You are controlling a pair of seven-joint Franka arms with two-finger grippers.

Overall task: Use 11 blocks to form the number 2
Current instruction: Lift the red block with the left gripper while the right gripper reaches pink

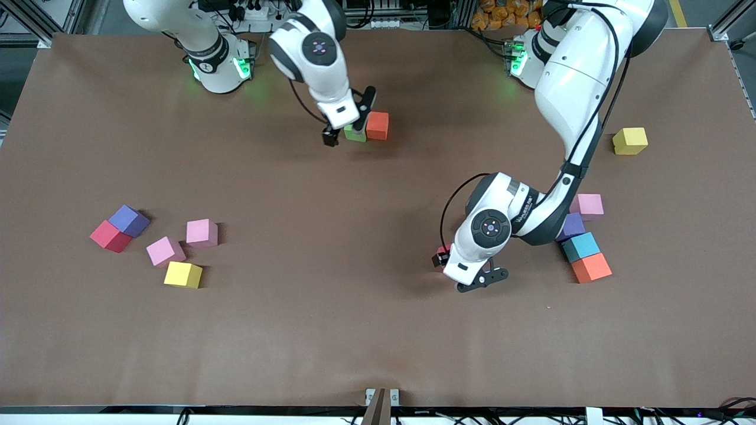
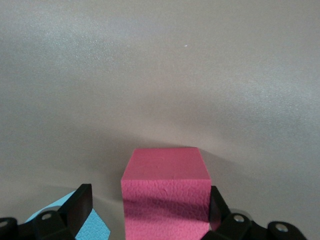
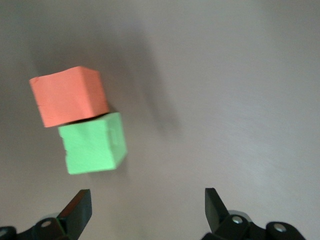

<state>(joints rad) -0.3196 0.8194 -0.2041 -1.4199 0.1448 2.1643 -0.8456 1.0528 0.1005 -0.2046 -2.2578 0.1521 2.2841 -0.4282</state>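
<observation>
Seen from the front camera, with the table as a clock face, the right gripper (image 1: 338, 134) hangs at 12 o'clock, jaws spread and holding nothing. It is just beside the green block (image 1: 354, 133), which touches the orange block (image 1: 377, 125).

Near the centre, toward 4 o'clock, the left gripper (image 2: 150, 202) is low over the table. Its jaws are spread on either side of the red-pink block (image 2: 166, 192), not pinching it.

At 3 to 4 o'clock four blocks lie in a close string: pink (image 1: 589, 205), purple (image 1: 572, 225), light blue (image 1: 581, 245) and a second orange (image 1: 591, 267). A yellow block (image 1: 629, 140) sits alone at 2 o'clock.

At 8 to 9 o'clock are five more: a red block (image 1: 110, 236) touching a second purple (image 1: 129, 220), two pink ones (image 1: 202, 232) (image 1: 165, 251), and a second yellow (image 1: 183, 274).
</observation>
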